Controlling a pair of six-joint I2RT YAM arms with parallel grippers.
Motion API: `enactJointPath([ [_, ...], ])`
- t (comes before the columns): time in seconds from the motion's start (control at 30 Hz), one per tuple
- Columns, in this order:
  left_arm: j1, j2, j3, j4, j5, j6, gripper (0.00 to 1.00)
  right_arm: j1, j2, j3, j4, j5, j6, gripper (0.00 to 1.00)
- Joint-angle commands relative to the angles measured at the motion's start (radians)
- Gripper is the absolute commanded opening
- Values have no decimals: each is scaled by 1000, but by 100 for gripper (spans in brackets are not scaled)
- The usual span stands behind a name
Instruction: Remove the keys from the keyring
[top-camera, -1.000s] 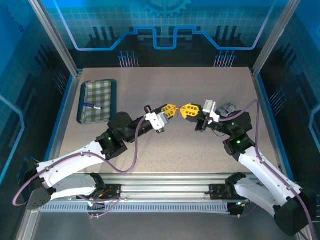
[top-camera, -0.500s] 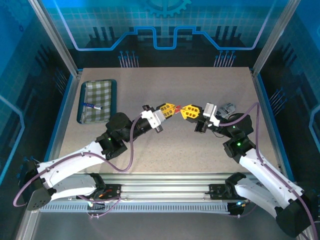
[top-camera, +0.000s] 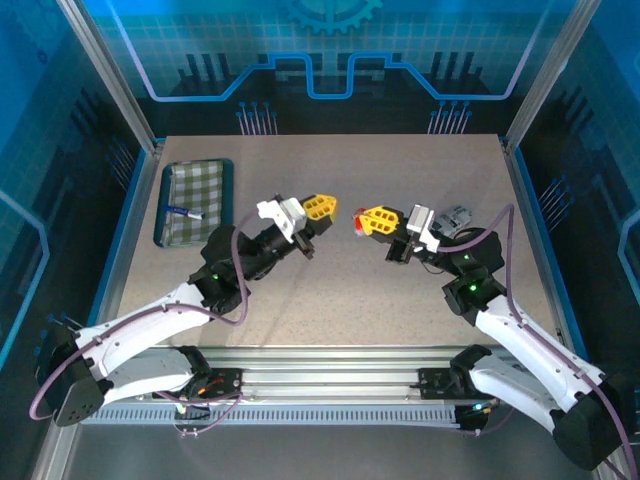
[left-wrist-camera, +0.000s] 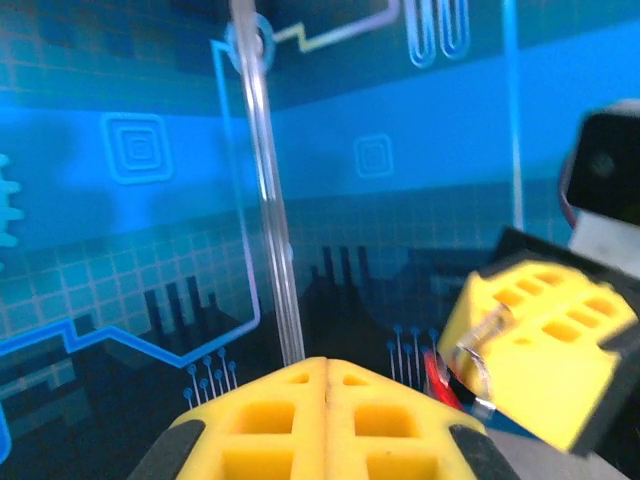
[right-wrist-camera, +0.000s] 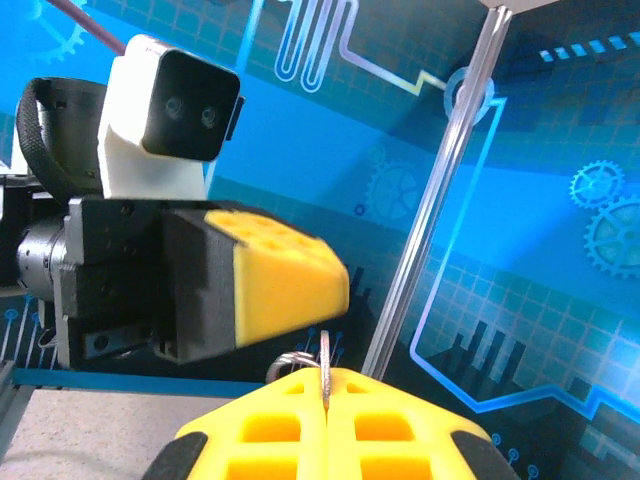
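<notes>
Red keyring (top-camera: 358, 222) up off the table (top-camera: 380, 290), at the very tip of the right gripper (top-camera: 366, 220), clenched there between yellow fingers pressed tight; seen from the right wrist, a thin grey sliver of metal upright in the seam of those fingers, a small wire loop just beside it (probably the keys (right-wrist-camera: 324, 362), though edge-on and too small to tell key from ring wire); seen from the left wrist, the red of the keyring (left-wrist-camera: 437, 378) just under that same tip, with a silvery wire curl against the yellow face next to it; left gripper (top-camera: 330, 205) raised above the table too, clamped shut with nothing visible in the seam, pointed toward the right gripper, near it but apart, a clear gap between the two tips; left arm reaching from the near-left base up and inward, forearm slanted toward the middle; right arm mirrored from the near-right base, elbow bent, wrist turned leftward; from above, a green checked tray (top-camera: 205, 180) at the far left of the table, a blue-capped pen (top-camera: 183, 212) lying in it, well apart from both grippers.
</notes>
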Motion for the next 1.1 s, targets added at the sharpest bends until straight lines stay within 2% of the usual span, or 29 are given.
enactJointPath([
  [0.0, 7, -18, 5, 87, -4, -125, 0, 17, 4, -10, 63, 80, -2, 0],
  [0.13, 7, -18, 12, 58, 13, -133, 0, 18, 11, -10, 73, 67, 16, 0],
  [0.27, 7, -29, 38, -58, 39, -95, 0, 17, 7, 4, 33, 56, 14, 0],
  [0.4, 7, -40, 54, -156, 56, -55, 15, 18, -2, 20, -18, 45, 6, 0],
  [0.5, 8, -34, 81, -255, 90, -16, 31, 18, -3, 36, -57, 41, 6, 0],
  [0.63, 7, -27, 45, -198, 91, -5, 51, 18, -2, 53, -101, 39, 12, 0],
  [0.77, 5, 7, 44, -173, 111, 19, 59, 17, -1, 68, -131, 17, 28, 0],
  [1.07, 13, 97, 82, -125, 205, 21, 62, 16, 16, 117, -183, -56, 86, 0],
])
